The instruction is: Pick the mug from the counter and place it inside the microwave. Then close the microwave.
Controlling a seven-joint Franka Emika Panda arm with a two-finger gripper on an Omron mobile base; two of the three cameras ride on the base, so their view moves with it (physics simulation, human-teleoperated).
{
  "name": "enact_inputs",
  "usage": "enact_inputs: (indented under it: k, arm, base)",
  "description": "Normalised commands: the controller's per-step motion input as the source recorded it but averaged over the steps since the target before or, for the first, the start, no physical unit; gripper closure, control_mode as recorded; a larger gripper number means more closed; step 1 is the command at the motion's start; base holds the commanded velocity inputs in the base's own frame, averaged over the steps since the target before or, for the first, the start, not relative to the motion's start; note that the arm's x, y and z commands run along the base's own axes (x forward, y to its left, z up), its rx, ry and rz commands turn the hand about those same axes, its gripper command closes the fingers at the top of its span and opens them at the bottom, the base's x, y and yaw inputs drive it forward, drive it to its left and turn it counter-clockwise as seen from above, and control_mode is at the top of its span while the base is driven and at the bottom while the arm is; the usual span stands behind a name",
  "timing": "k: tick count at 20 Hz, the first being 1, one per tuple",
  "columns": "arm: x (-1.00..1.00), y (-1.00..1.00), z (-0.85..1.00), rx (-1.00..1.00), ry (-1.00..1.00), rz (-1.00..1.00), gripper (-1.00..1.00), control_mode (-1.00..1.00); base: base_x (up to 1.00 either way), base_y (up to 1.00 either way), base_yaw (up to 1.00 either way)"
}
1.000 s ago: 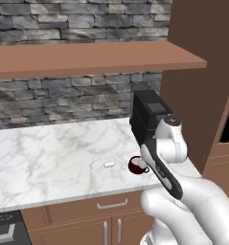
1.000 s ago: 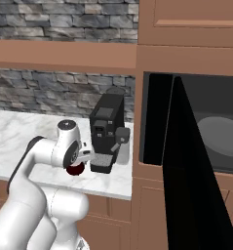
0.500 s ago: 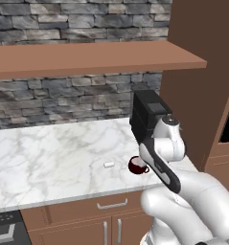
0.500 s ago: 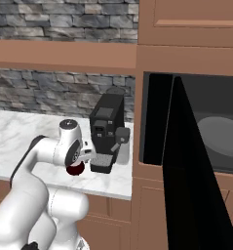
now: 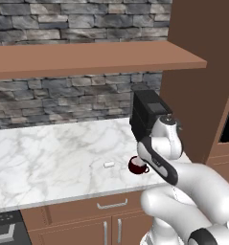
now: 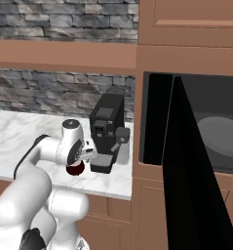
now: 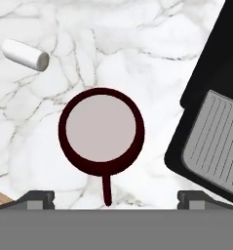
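Mug (image 7: 101, 132) stands upright on the counter (image 7: 137, 58), centred below the wide-spread fingers (image 7: 36, 197), untouched.

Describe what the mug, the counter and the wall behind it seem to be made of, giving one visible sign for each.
Mug: probably glazed ceramic, given its smooth dark red outside and pale inside.
Counter: polished marble or a look-alike, white with grey veins.
Wall: rough stacked stone, in uneven grey blocks with dark joints.
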Motion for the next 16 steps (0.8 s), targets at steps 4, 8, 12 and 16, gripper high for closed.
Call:
enact_inputs:
  k: [4, 8, 12, 16]
  arm:
    - [0.00, 0.11, -0.12, 0.00, 0.01, 0.00, -1.00, -1.00]
    - [0.00, 0.13, -0.10, 0.00, 0.01, 0.00, -1.00, -1.00]
    - [0.00, 0.12, -0.12, 0.00, 0.02, 0.00, -1.00, -1.00]
    - [0.00, 0.02, -0.04, 0.00, 0.02, 0.00, -1.00, -1.00]
  base:
    - [0.00, 0.00, 0.00]
    - [0.00, 0.00, 0.00]
    - [0.00, 0.00, 0.00]
    - [0.00, 0.00, 0.00]
